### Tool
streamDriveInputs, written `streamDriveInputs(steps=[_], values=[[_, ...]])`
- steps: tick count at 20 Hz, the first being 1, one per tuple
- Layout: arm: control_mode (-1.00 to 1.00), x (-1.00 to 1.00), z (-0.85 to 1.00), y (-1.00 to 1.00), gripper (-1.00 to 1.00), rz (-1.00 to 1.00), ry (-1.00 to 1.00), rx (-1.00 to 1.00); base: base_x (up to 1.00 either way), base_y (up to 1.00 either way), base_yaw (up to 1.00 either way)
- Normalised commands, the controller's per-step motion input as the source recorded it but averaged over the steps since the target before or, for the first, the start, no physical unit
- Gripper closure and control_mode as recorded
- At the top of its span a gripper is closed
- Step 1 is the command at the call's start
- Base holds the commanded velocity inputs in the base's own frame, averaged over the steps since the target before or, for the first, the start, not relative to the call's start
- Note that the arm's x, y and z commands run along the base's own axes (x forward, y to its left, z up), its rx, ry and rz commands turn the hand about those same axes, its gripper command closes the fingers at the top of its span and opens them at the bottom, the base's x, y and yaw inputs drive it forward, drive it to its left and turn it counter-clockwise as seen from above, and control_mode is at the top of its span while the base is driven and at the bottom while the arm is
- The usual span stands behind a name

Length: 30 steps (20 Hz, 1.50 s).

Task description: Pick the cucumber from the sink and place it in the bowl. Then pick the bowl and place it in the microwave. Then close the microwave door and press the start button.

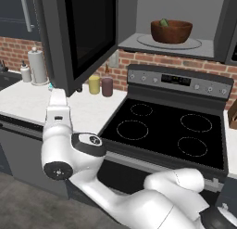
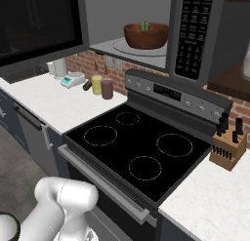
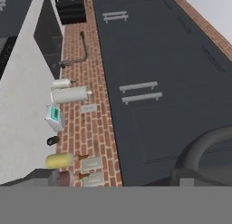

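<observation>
The bowl (image 1: pixel 171 31) with the cucumber (image 1: pixel 164 22) sits on the turntable inside the microwave (image 2: pixel 195 35), at twelve o'clock above the stove (image 1: pixel 169 128). The microwave door (image 1: pixel 76 35) hangs open at ten o'clock. The end effector (image 1: pixel 58 97), probably released, should push the door's outer face steadily shut.

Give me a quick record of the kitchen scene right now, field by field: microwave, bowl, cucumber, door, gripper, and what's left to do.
microwave: above the stove, interior exposed
bowl: inside the microwave, on the turntable
cucumber: in the bowl, tip showing above the rim
microwave door: swung open to the left
gripper: open, holding nothing, rolled sideways, facing the brick wall and cabinets
stove: nothing on the burners
remaining: close the door, press start
</observation>
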Motion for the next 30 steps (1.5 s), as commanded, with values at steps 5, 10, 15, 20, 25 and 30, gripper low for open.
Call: streamDriveInputs(steps=[5, 10, 15, 20, 25, 30], values=[[-1.00, 0.42, 0.00, 0.12, -1.00, -0.12, -0.01, 0.00, 0.00, 0.00, 0.00], [-1.00, 0.38, -0.03, 0.08, -1.00, -0.16, -0.01, 0.00, 0.00, 0.00, 0.00], [-1.00, -0.08, -0.12, 0.03, -1.00, -0.07, -0.02, 0.00, 0.00, 0.00, 0.00], [-1.00, 0.25, -0.03, 0.24, -1.00, -0.04, -0.01, 0.00, 0.00, 0.00, 0.00], [-1.00, 0.77, 0.00, 0.05, -1.00, -0.03, 0.00, 0.00, 0.00, 0.00, 0.00], [-1.00, 0.72, -0.10, 0.11, -1.00, -0.02, 0.00, 0.00, 0.00, 0.00, 0.00]])
